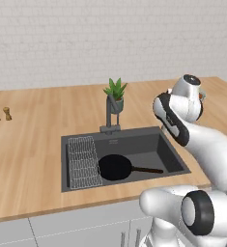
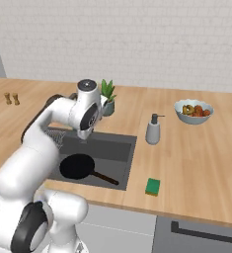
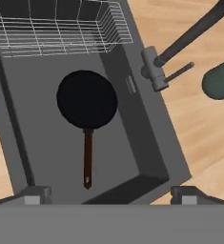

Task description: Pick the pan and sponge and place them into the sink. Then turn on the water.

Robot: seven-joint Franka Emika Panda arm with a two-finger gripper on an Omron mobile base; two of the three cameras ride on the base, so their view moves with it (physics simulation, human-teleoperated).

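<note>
- While the sink [image 1: 175,159] sits sunk into the wooden counter [image 1: 33,144], its dark walls fence the basin on all four sides, and the wire rack [image 1: 82,161] fills its left end in the left base view.
- Behind the basin's back rim stands the faucet [image 1: 110,116], with a potted plant [image 1: 116,96] just beside it; these crowd the back edge.
- On the right of the basin, in the right base view, the counter carries a soap dispenser [image 2: 153,129] and a fruit bowl [image 2: 193,111] farther back; the sponge lies between them and the front edge.
- Hanging above the basin, the gripper [image 3: 111,194] has its jaws spread wide and holds nothing; both fingertips [image 3: 35,194] are clear of every surface.
- Lying flat on the basin floor beside the rack, the pan [image 3: 86,99] is right under the claw, apart from it, handle pointing toward the fingertips.
- Well apart from the claw, the sponge [image 2: 153,186] rests green side up on the counter near its front edge, just right of the sink.
</note>
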